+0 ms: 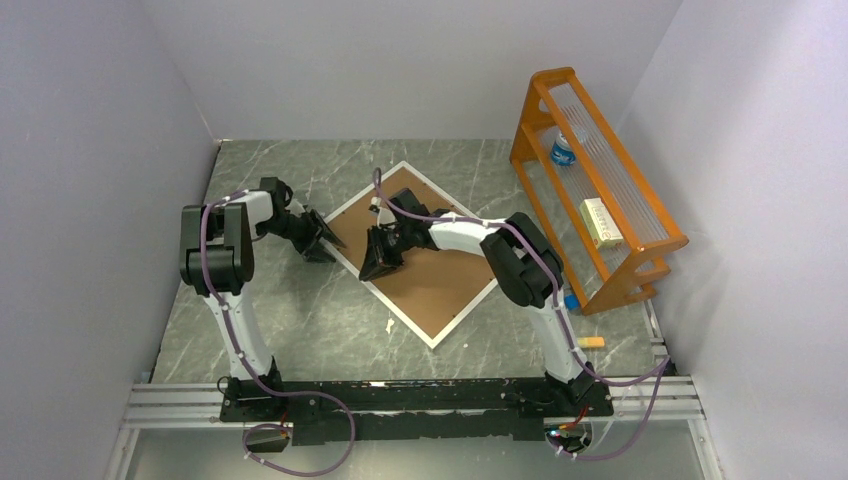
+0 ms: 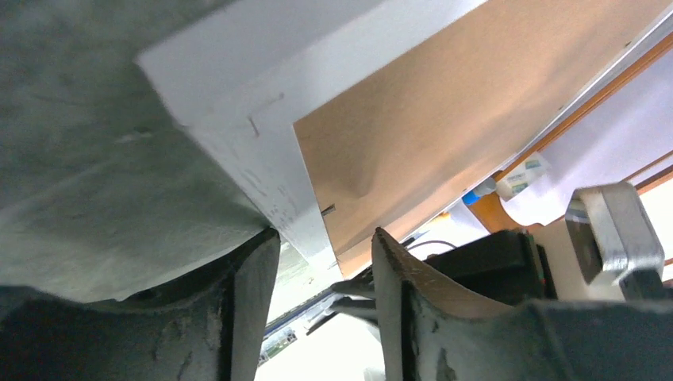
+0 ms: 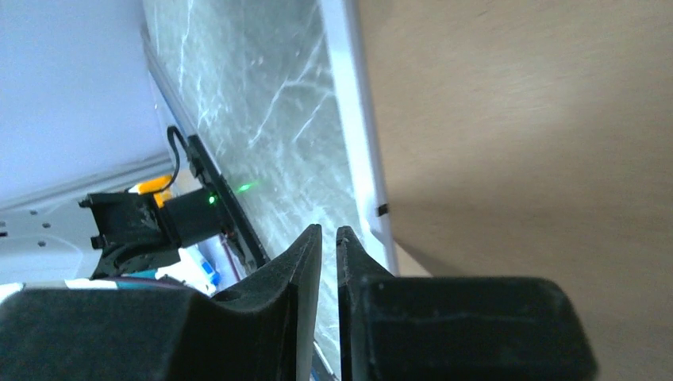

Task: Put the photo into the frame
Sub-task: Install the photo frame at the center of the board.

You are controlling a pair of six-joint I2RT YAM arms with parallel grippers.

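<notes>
The frame lies face down on the marble table, turned like a diamond, with its brown backing board facing up. My left gripper is open at the frame's left corner. In the left wrist view the white border runs down between the spread jaws, close to the left finger. My right gripper hangs over the board's left part. Its jaws stand almost together, with only a thin slit and nothing in it, beside the white border. The photo is out of view.
An orange rack stands at the right wall, with a bottle and a small box on it. A small white scrap lies near the frame's lower edge. A yellow-orange item lies by the right arm's base.
</notes>
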